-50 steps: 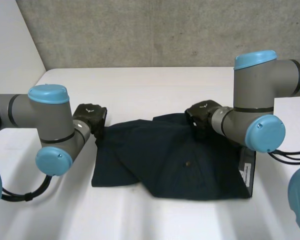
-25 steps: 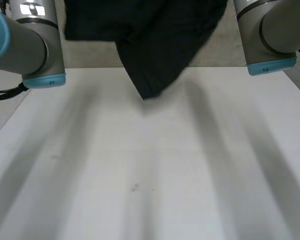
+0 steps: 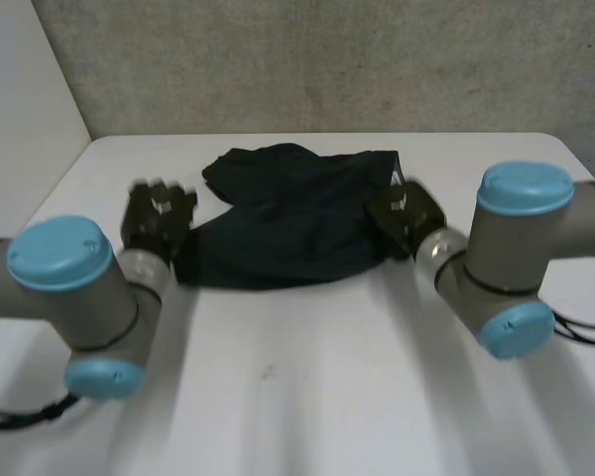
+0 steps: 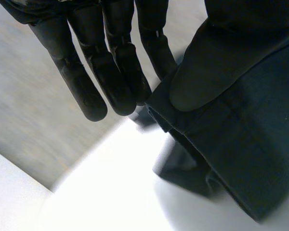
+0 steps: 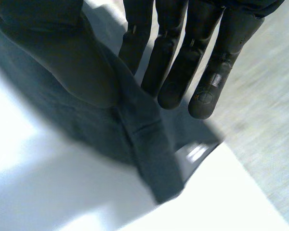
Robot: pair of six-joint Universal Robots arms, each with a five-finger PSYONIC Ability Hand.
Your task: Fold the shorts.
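Observation:
The dark navy shorts (image 3: 288, 218) swing over the far half of the white table (image 3: 307, 387), with a fold humped up along their far side. My left hand (image 3: 157, 220) is at their left end. In the left wrist view its thumb (image 4: 207, 82) pins the cloth's edge (image 4: 241, 144) against straight fingers (image 4: 115, 62). My right hand (image 3: 405, 213) is at the right end. In the right wrist view its thumb (image 5: 72, 57) clamps a hemmed edge (image 5: 144, 139) against its fingers (image 5: 178, 57).
A grey concrete wall (image 3: 327, 59) rises right behind the table's far edge, and a pale wall (image 3: 20, 109) closes the left side. Both forearms (image 3: 74, 288) (image 3: 516, 248) reach over the table's near half.
A second ago the shorts lay spread flat between the hands. Both hands then lifted them high, and now they are farther back, still swinging, with both hands pinching their ends.

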